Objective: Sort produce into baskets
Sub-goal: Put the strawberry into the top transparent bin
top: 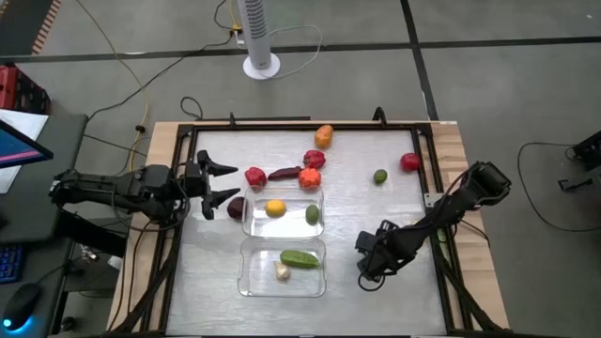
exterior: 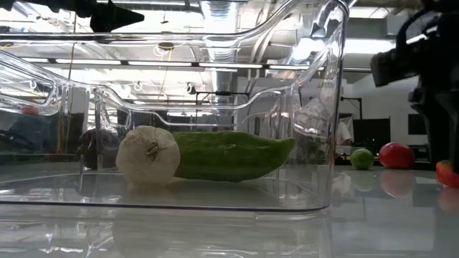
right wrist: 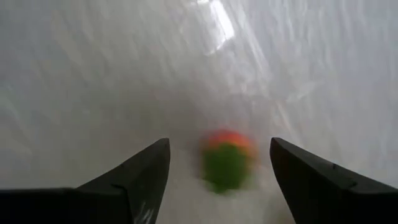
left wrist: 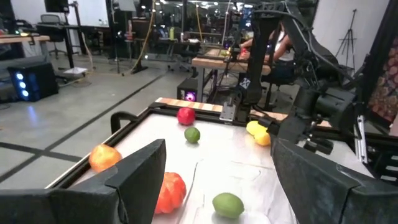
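Right pincer (top: 368,266), seen from above, hangs low over bare worktop (top: 376,211) to the right of the nearer basket (top: 252,282), while the left pincer (top: 222,185) waits spread at the left edge, just beside a dark purple piece (top: 236,207) and the farther basket (top: 250,221). That farther basket holds a yellow piece (top: 275,208) and a green one (top: 312,214); the nearer holds a long green vegetable (top: 299,258) and the pale garlic bulb (top: 283,272); several red and orange pieces lie loose beyond the baskets. At worktop height the garlic bulb touches the green vegetable, whose long axis runs left to right, inside the clear basket (exterior: 326,107), with a green and a red piece well apart on the far right. From the left wrist, its own fingers (left wrist: 137,177) stand apart with nothing between. From the right wrist, its own fingers (right wrist: 140,177) are spread — a small green-and-orange piece (right wrist: 227,160) sits between them, a little towards one finger, apparently not yet pinched; being blurred, its long axis cannot be told. The right arm is plainly nearer it.
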Available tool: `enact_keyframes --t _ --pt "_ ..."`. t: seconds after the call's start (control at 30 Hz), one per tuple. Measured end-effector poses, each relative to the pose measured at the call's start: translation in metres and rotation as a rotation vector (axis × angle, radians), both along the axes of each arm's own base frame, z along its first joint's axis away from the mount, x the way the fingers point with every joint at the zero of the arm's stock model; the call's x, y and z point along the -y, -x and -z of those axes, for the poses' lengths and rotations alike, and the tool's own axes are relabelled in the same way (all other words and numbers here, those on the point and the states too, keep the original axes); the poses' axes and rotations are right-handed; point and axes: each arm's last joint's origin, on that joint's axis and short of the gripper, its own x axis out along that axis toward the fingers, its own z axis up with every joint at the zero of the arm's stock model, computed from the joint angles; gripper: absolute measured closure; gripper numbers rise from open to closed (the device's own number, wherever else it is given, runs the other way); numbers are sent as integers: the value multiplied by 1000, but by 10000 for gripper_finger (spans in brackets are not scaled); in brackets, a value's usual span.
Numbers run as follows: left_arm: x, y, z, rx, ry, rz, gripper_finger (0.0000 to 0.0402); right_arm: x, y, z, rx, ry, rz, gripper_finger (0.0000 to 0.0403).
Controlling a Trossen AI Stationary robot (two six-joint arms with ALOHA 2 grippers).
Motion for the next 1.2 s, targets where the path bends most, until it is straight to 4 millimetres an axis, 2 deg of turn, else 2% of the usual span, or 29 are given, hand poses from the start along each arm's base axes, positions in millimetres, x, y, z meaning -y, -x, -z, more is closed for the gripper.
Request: enact_keyframes --t 0.17,0.3,0.53,0.7,0.9,1.2 --pt "0 0 0 -4 -2 -1 121 -2 7 7 -12 -2 5 105" --pt "0 0 0 -4 -3 -3 121 -4 8 7 -21 -16 -2 131" --pt "0 0 0 -4 -3 -6 121 -2 9 7 -36 -6 0 224" --pt "0 0 0 -4 -3 -6 121 6 3 2 -58 11 -13 283" --pt "0 0 0 -3 -3 -6 121 23 -23 -28 -22 68 -57 276" --pt "0 0 0 -1 -4 -7 121 52 -78 -102 251 229 -150 271"
